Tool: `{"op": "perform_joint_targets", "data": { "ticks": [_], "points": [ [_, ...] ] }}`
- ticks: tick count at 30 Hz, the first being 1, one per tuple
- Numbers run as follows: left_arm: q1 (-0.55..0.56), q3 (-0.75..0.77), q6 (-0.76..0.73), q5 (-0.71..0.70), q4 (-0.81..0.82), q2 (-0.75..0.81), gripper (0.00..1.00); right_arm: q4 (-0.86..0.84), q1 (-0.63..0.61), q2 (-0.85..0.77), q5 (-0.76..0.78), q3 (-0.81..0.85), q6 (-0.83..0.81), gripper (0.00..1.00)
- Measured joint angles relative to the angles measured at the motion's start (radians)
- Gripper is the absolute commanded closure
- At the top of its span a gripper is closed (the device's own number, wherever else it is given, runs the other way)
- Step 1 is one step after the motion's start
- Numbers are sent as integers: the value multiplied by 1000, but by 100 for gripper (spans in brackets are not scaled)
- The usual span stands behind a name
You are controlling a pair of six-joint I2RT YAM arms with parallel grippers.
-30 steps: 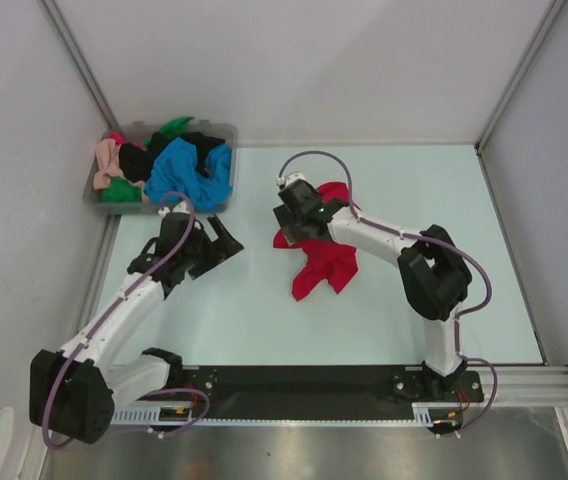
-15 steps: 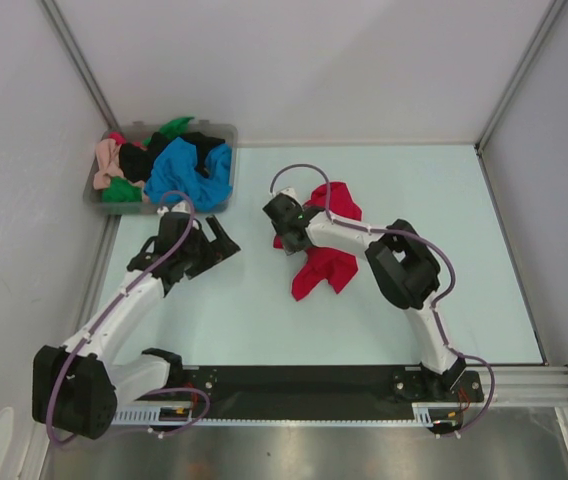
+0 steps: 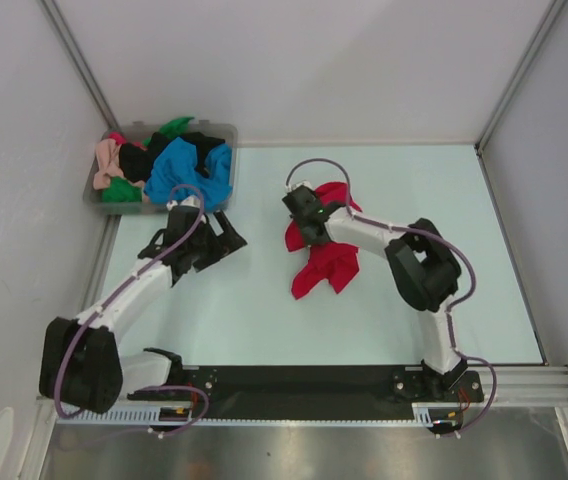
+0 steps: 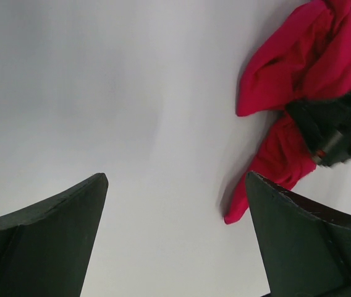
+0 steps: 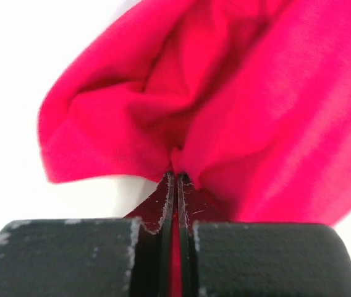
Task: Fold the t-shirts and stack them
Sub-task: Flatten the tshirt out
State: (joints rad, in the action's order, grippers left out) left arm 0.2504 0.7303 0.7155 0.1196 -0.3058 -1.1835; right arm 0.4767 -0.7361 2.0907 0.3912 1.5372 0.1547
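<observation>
Both right fingers (image 5: 152, 213) clamp a fold of the red t-shirt (image 5: 237, 105).

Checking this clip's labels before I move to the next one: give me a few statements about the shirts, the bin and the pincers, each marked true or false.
1. The right pincer is shut on the red shirt. True.
2. The left pincer holds a blue shirt. False: it is open and empty, and the blue shirt lies in the bin.
3. The red shirt lies folded flat. False: it is crumpled.
4. The bin sits at the far left corner of the table. True.
</observation>
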Motion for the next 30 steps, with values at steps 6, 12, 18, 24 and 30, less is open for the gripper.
{"op": "perform_joint_targets", "data": {
  "ticks": [6, 12, 18, 24, 30],
  "points": [
    [130, 139, 13, -18, 114, -226, 9, -23, 82, -305, -183, -112, -5, 100],
    [237, 261, 54, 48, 302, -407, 11, -129, 200, -555, -334, -261, 48, 100],
    [266, 264, 125, 130, 476, -462, 11, -156, 273, -547, -430, -413, 98, 100],
    [314, 310, 221, 128, 519, -529, 12, -194, 291, -531, -473, -430, 135, 100],
    [364, 303, 354, 84, 476, -538, 20, -254, 290, -521, -496, -430, 175, 100]
  ]
}}
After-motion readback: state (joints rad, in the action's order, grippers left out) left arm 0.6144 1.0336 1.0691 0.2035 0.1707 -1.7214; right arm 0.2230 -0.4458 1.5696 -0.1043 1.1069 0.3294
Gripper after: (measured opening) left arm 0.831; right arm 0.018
